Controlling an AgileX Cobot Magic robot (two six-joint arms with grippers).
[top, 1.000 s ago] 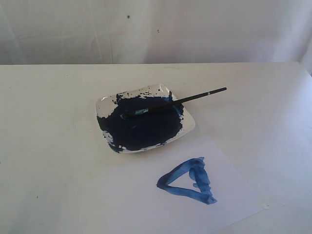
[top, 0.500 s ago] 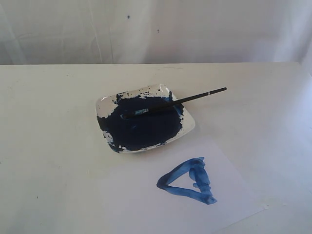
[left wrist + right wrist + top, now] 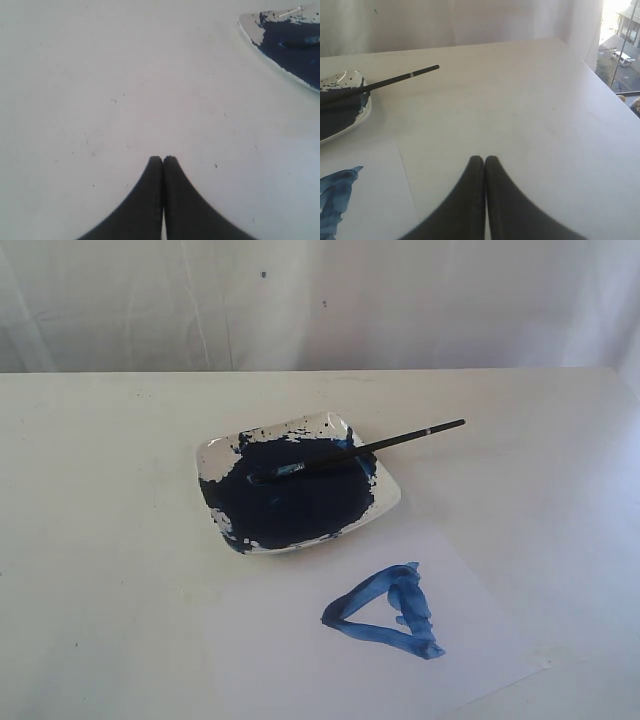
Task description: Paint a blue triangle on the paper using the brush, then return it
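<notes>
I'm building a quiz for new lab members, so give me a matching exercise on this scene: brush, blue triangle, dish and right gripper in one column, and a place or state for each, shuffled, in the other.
Column one
1. brush
2. blue triangle
3. dish
4. right gripper

Column two
a. shut, holding nothing
b. painted on the paper
c. holds a dark navy paint pool
d. lies across the dish, handle sticking out past its rim

Pairs: 1-d, 2-b, 3-c, 4-a
</notes>
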